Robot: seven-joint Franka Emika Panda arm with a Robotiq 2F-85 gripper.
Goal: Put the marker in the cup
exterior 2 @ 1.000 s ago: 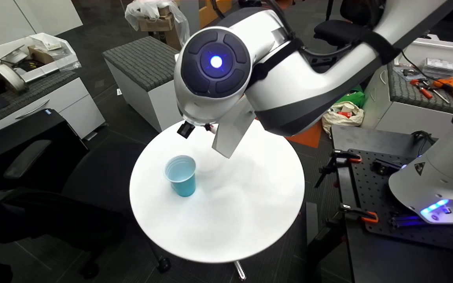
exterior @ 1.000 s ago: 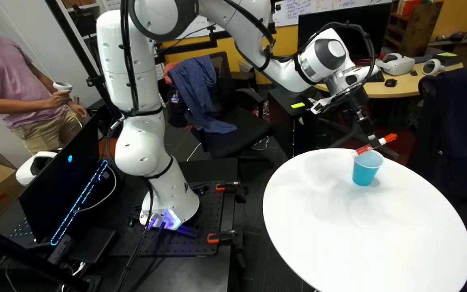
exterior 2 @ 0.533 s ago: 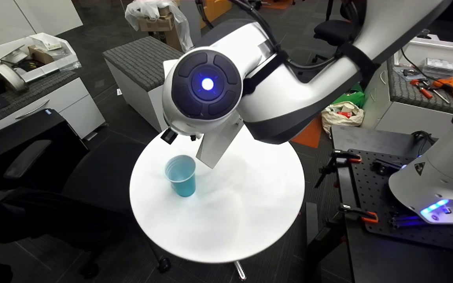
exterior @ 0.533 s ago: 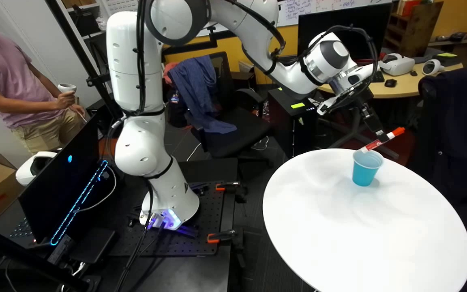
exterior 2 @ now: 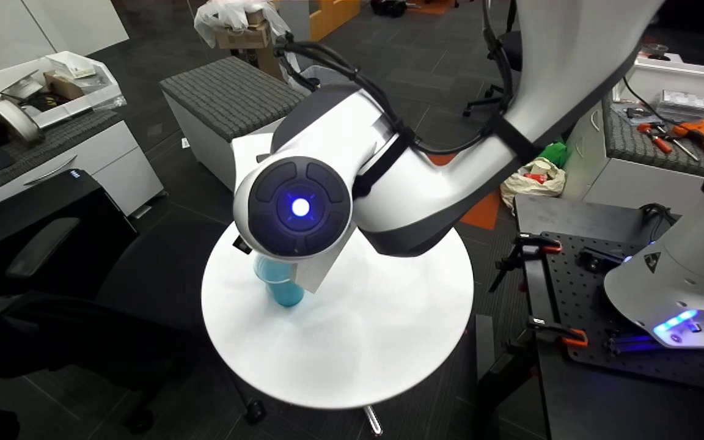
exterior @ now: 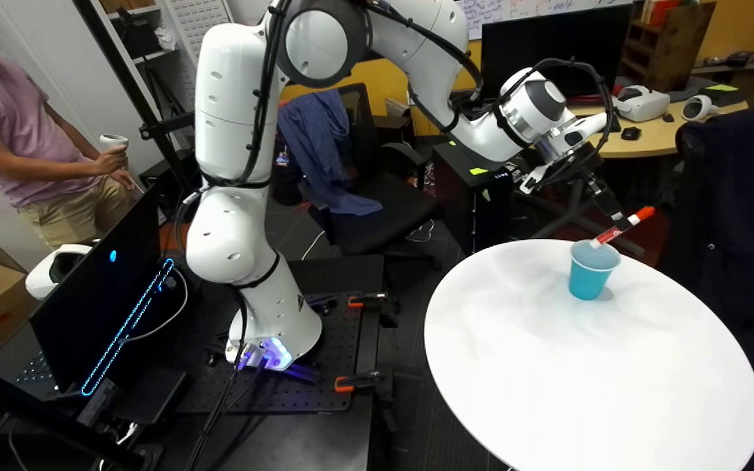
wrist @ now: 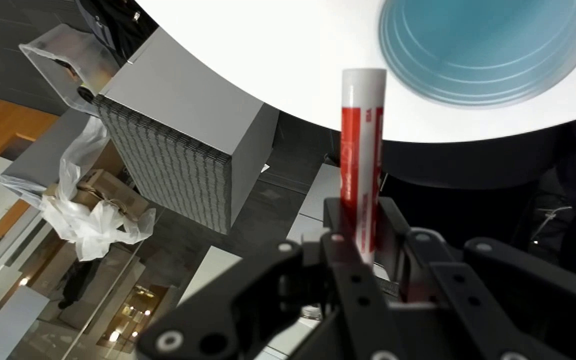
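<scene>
My gripper (exterior: 620,223) is shut on the red marker (exterior: 606,237) and holds it tilted, red cap up and white end down. In that exterior view the white end overlaps the far rim of the light-blue cup (exterior: 590,280). The cup stands upright on the white round table. In the wrist view the gripper (wrist: 360,215) has the marker (wrist: 362,145) between its fingertips, with the white end just beside the cup's rim; the cup (wrist: 483,50) is cut off at the top. In an exterior view the wrist covers part of the cup (exterior 2: 286,294) and hides the marker.
The white round table (exterior: 586,386) bears the cup near its edge. A black chair (exterior 2: 162,275) stands close to that edge. A desk with a monitor (exterior: 557,49) is behind. A grey-topped cabinet (exterior 2: 230,98) stands beyond the table. A person holds a controller at the side.
The gripper and marker have moved right in an exterior view, the white end shifting along the cup's rim. In an exterior view the wrist has come down-left over the cup. The cup has not moved.
</scene>
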